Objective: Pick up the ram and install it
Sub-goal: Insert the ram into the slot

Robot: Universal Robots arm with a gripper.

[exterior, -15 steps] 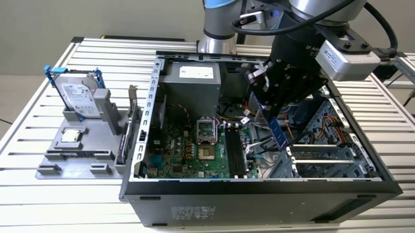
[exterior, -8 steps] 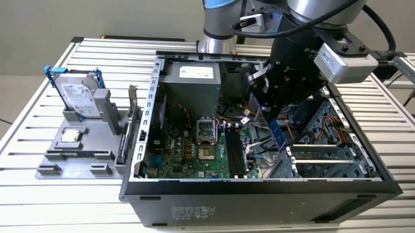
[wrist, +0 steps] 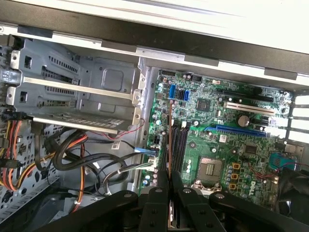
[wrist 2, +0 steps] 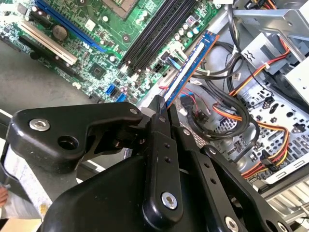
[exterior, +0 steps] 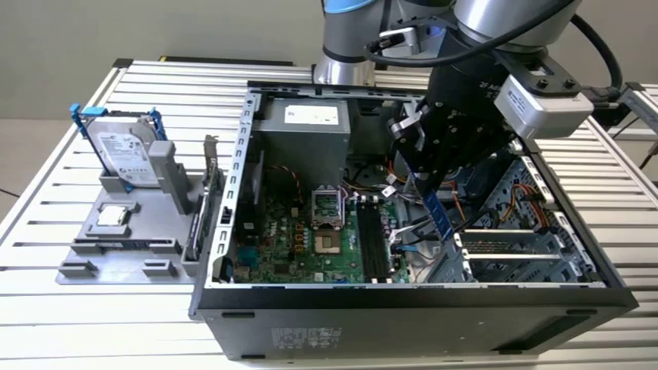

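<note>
Hand [wrist 2: 161, 107] clamps ram [wrist 2: 193, 63] near slots [wrist 2: 149, 34].

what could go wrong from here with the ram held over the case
The ram hangs tilted in the end effector, not yet in the black slots; it could meet a slot askew and jam.
Loose cables lie close beside the slots; the stick could snag or pinch one.
The end effector grips the stick at one end, so it might pivot when pressed.
</note>
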